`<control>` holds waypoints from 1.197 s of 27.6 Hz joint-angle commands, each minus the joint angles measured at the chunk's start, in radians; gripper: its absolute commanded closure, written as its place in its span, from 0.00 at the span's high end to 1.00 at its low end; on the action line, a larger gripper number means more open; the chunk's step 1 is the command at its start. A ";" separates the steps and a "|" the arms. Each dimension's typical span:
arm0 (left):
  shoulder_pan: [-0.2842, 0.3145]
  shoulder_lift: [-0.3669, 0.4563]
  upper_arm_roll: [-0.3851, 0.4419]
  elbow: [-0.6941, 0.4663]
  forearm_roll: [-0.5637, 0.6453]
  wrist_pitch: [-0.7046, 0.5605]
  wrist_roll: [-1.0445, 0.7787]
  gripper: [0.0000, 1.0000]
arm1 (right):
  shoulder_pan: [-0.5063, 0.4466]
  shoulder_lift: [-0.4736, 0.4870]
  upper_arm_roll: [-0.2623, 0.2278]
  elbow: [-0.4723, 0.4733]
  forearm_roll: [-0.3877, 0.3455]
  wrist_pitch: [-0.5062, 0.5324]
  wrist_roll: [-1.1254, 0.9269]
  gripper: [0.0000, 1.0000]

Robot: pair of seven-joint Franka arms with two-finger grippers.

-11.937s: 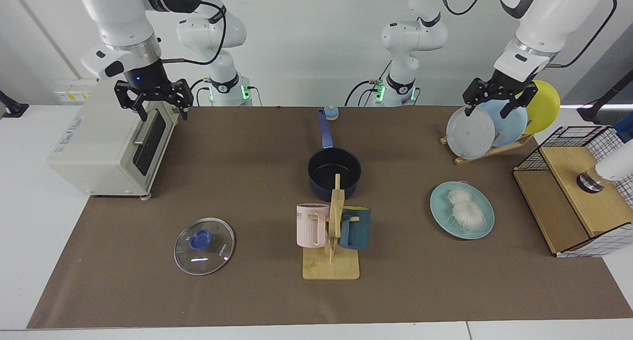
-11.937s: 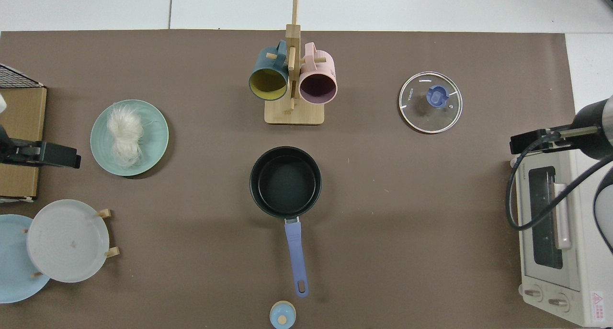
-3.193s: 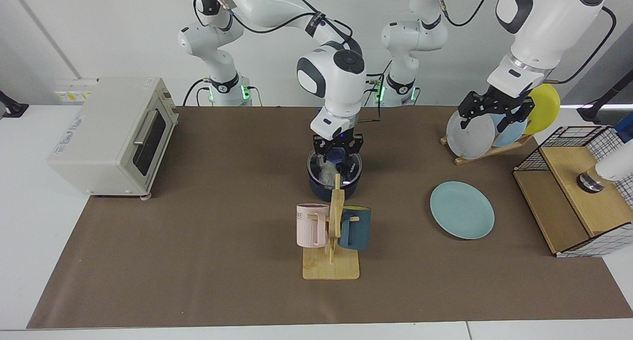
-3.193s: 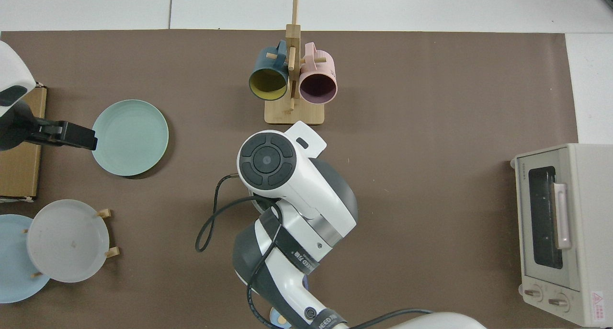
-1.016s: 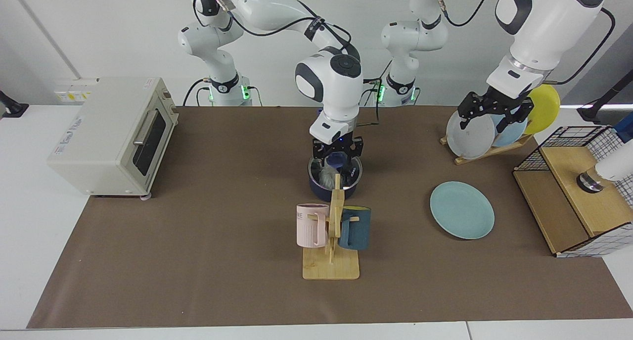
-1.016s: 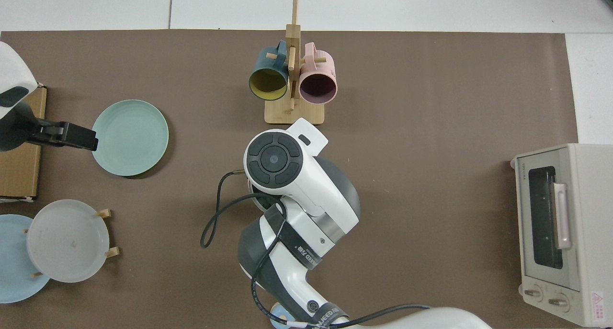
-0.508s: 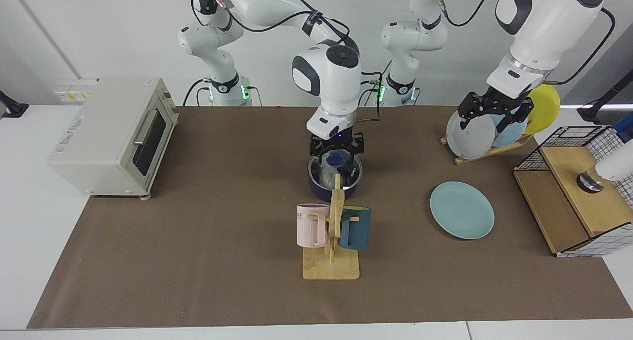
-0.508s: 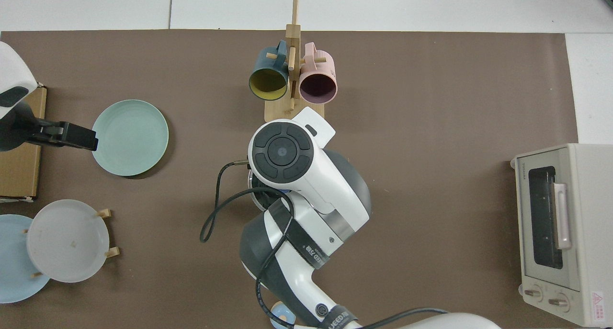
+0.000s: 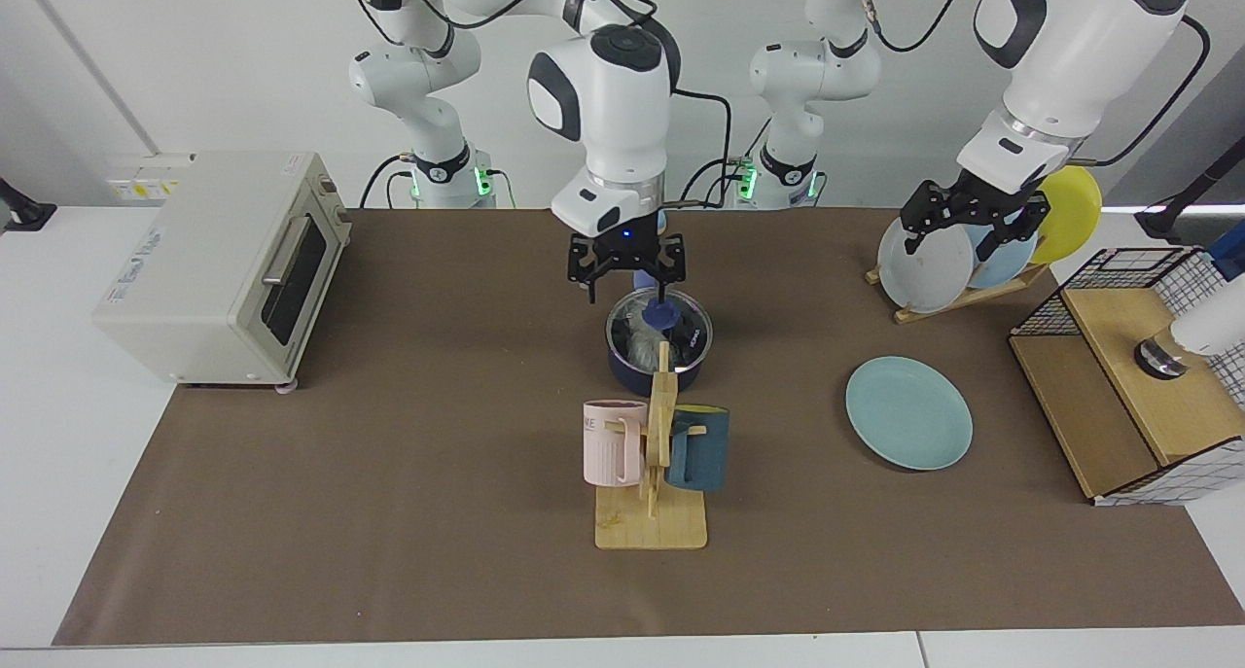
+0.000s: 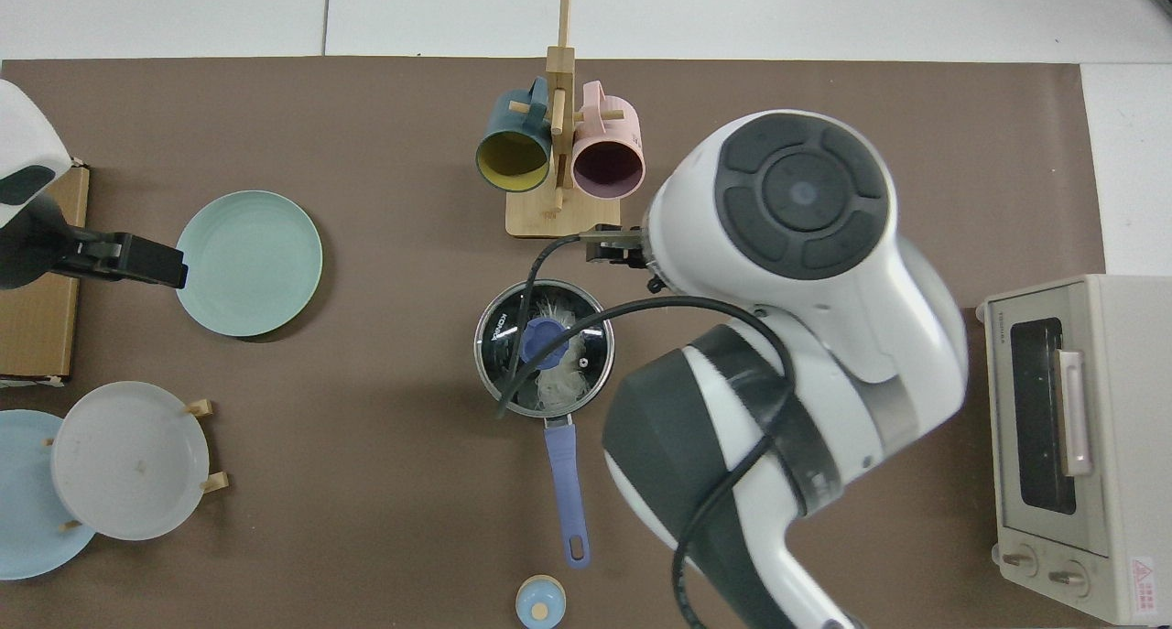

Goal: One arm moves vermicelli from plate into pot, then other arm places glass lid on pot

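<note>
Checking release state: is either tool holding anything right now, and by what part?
Nothing held. Right tool is open above the glass lid, which sits on the pot. Left tool waits open by the plate rack.

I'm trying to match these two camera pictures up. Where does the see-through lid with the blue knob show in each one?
Facing view: the glass lid sits on the pot at mid-table, just behind the wooden mug rack.
Top view: the glass lid is near the centre, closing the pot, with the vermicelli showing through it.
Shared landmark: the mug rack, with its pink and teal mugs.
</note>
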 commanded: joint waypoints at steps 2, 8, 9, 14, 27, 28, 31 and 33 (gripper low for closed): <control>0.000 -0.026 0.003 -0.035 -0.012 0.023 -0.005 1.00 | -0.084 -0.066 0.013 -0.021 -0.012 -0.068 -0.112 0.98; -0.001 -0.026 0.003 -0.035 -0.012 0.023 -0.005 1.00 | -0.186 -0.097 0.013 -0.022 -0.012 -0.080 -0.235 0.98; -0.001 -0.026 0.003 -0.036 -0.012 0.023 -0.005 1.00 | -0.196 -0.097 0.013 -0.022 -0.014 -0.087 -0.240 0.98; -0.001 -0.026 0.001 -0.035 -0.012 0.023 -0.007 1.00 | -0.228 -0.108 0.010 -0.022 -0.031 -0.097 -0.261 0.98; -0.001 -0.026 -0.002 -0.035 -0.012 0.023 -0.007 1.00 | -0.348 -0.126 0.011 -0.025 -0.009 -0.133 -0.435 0.98; -0.001 -0.026 -0.002 -0.035 -0.012 0.023 -0.007 1.00 | -0.349 -0.126 0.011 -0.025 -0.008 -0.134 -0.439 0.98; -0.001 -0.026 -0.002 -0.035 -0.012 0.023 -0.007 1.00 | -0.360 -0.126 0.011 -0.025 -0.008 -0.136 -0.442 0.98; -0.001 -0.026 -0.002 -0.036 -0.012 0.023 -0.007 1.00 | -0.369 -0.126 0.013 -0.025 -0.003 -0.146 -0.445 0.99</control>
